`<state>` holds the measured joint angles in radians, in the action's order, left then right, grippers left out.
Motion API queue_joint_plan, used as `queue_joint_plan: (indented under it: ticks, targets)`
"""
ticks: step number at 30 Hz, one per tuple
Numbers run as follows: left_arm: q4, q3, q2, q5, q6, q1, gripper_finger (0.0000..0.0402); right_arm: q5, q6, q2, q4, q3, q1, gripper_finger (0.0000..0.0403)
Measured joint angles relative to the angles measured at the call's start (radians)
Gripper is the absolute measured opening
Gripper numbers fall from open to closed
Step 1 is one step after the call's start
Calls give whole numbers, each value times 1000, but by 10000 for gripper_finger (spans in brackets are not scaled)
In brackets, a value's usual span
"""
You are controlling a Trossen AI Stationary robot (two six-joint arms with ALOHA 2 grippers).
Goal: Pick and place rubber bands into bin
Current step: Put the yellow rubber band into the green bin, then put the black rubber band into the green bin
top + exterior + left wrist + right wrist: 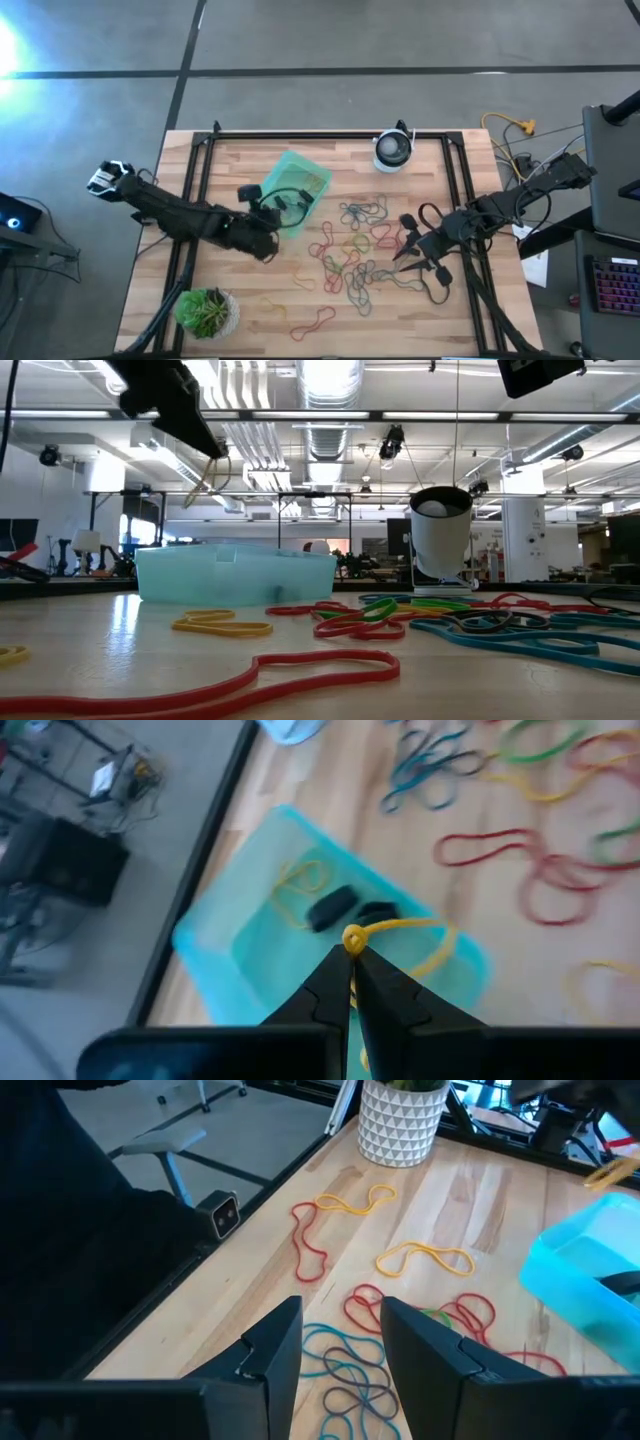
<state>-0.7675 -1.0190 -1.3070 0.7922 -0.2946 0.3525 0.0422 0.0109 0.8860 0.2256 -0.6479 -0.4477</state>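
Pinched in the closed left gripper (352, 952), a limp yellow rubber band (400, 935) dangles over the teal bin (296, 186) at frame centre-left; loose rubber bands (355, 250), light and floppy, want nipping by one strand; the right gripper (340, 1338) gapes empty above them.

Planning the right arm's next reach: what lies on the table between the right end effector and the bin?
In the high view, the main tangle of rubber bands lies between the open right end effector and the bin; nothing else shows there.
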Motion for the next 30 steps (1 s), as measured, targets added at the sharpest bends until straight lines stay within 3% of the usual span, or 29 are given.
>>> queue_joint_plan:
  ticks: [5, 12, 21, 30]
  targets:
    - [-1, 13, -35, -6, 15, -112, 0, 0, -3, 0, -1, 9, 0, 132]
    - [12, 12, -89, -150, 75, -213, 32, 0, -9, 0, 1, 27, 0, 132]
    - [19, 12, -120, -164, 116, -241, 117, -27, -12, 0, 0, 45, 0, 131]
    - [26, 11, -120, -163, 137, -274, 128, -123, -67, 0, 0, 50, 1, 120]
